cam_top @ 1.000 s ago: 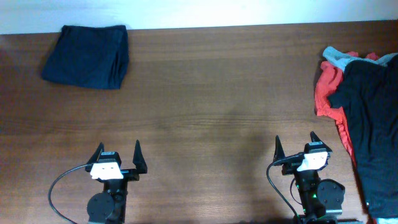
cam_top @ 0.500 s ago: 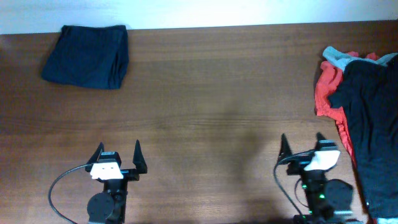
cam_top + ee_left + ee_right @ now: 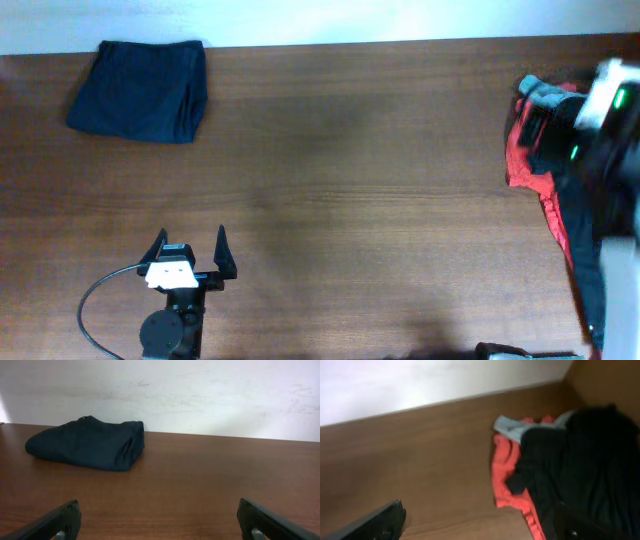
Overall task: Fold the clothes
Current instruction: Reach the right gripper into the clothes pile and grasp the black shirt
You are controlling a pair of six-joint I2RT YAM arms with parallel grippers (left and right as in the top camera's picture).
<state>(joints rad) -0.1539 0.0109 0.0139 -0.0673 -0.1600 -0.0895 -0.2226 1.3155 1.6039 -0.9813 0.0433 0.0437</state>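
Your right gripper (image 3: 479, 512) stands spread wide and empty, high above the heaped black T-shirt (image 3: 585, 460) and red garment (image 3: 504, 477). Your left gripper (image 3: 190, 240) gapes too, well apart from the folded navy garment (image 3: 140, 90).

The left arm (image 3: 175, 300) is black with a white block (image 3: 167, 270), pointed black jaws and a looping black cable (image 3: 85, 300).
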